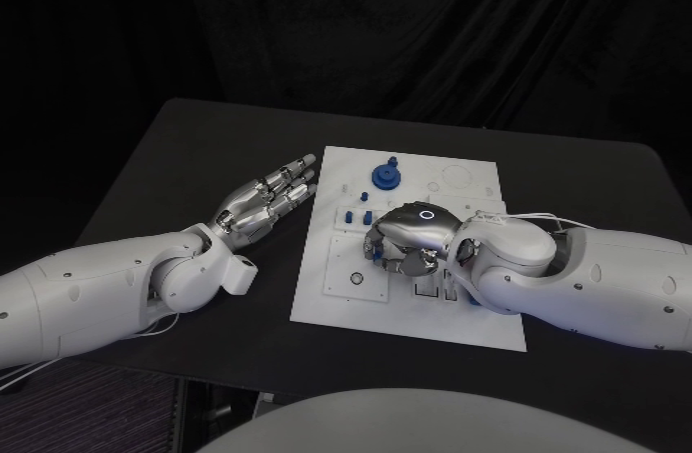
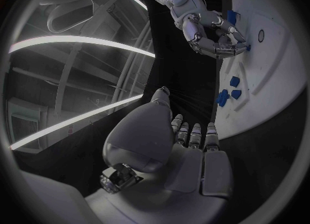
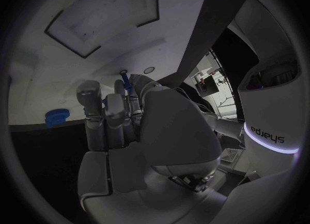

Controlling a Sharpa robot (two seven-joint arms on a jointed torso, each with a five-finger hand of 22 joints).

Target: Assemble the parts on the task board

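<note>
The right robot hand (image 1: pixel 408 241) is over the middle of the white task board (image 1: pixel 476 198) on the black table (image 1: pixel 173 153), fingers curled around a slim blue part (image 3: pixel 124 81). The left robot hand (image 1: pixel 268 201) lies flat beside the board's edge, fingers extended, holding nothing. A round blue part (image 1: pixel 387 175) stands near the board's far edge, and small blue parts (image 1: pixel 356 216) lie just beside the right robot hand.

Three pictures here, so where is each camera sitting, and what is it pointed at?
Head view: on the robot's head, looking down at the table and task board; both arms show, left hand beside the board, right hand over it.
Left wrist view: behind the left hand, facing the board.
Right wrist view: behind the right hand, facing the board.
Shared: head and left wrist views both show the right hand.
</note>
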